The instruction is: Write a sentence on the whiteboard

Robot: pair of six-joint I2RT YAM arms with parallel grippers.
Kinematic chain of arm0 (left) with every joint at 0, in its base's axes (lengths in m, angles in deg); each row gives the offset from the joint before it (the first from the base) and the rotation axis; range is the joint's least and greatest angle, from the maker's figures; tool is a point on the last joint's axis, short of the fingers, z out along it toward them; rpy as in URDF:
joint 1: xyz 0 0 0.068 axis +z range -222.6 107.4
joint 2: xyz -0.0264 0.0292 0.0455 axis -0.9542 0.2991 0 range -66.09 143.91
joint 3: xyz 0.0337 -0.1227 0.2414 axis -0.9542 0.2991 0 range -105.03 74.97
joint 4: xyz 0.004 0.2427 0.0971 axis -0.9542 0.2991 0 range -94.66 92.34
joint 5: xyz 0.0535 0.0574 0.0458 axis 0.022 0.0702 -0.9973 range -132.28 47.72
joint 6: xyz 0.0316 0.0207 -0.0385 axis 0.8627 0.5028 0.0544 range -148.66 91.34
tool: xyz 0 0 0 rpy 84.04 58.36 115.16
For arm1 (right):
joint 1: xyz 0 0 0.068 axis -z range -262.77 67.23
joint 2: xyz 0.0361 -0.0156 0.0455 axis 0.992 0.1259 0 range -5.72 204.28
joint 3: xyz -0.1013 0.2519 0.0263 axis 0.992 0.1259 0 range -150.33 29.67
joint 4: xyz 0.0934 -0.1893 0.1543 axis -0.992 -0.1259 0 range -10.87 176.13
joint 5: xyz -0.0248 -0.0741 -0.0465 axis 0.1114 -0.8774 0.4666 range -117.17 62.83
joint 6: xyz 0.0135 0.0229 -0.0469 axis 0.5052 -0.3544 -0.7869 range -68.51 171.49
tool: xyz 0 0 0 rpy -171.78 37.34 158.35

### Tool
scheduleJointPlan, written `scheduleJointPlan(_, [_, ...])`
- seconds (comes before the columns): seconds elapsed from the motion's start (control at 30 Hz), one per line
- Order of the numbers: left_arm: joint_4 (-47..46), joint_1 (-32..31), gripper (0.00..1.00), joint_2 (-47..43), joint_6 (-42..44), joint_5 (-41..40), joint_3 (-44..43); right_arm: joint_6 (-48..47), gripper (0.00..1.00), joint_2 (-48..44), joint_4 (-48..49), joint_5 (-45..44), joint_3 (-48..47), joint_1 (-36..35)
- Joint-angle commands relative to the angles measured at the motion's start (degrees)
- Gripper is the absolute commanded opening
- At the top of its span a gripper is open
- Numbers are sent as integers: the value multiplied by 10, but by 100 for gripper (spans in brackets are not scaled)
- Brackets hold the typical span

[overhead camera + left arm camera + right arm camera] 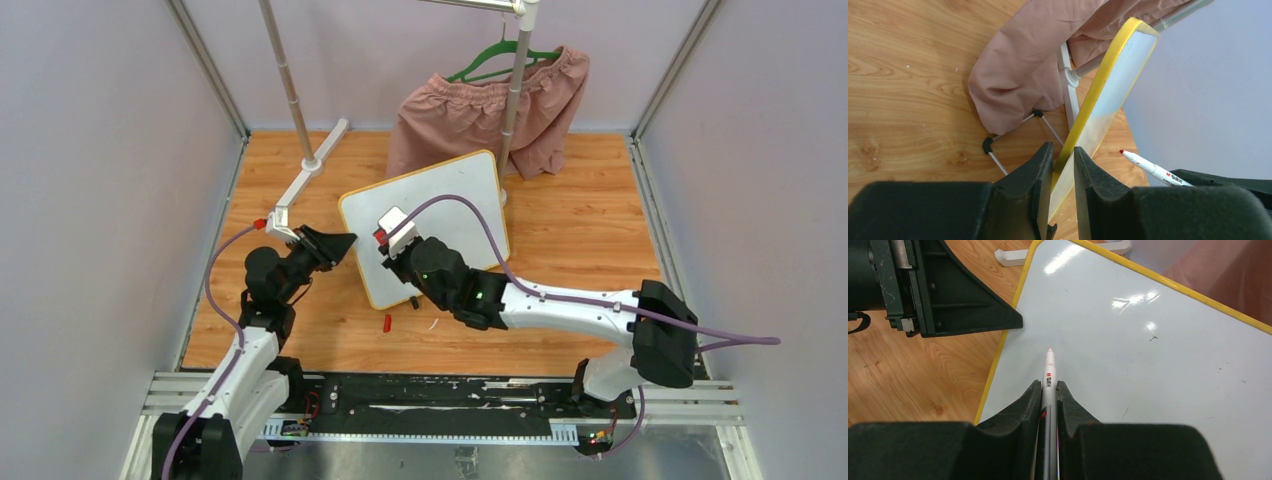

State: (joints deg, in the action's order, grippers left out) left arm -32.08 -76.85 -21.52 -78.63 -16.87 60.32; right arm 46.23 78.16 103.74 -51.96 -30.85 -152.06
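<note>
White whiteboard [440, 200] bore no sentence; all writing was outstanding. The left end effector [1063, 151] clasped its rim; the right end effector [1049, 385] clenched the marker [1049, 365].

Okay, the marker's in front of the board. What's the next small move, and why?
Probably ease the right gripper forward until the marker tip touches the board, ready for the first letter. The board looks blank, the tip sits just off its face, and the left gripper appears clamped on the rim, which should steady it.
</note>
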Motion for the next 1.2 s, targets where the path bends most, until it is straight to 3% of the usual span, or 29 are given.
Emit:
scheduleJointPlan(0.0, [-33, 2, 24, 1, 1, 17, 0, -21, 0, 9, 28, -29, -22, -12])
scheduleJointPlan(0.7, [-33, 4, 0, -8, 3, 17, 14, -62, 0, 61, 25, -76, -55, -37])
scheduleJointPlan(1.17, [-33, 5, 0, -16, 2, 18, 16, -65, 0, 78, 14, -85, -69, -38])
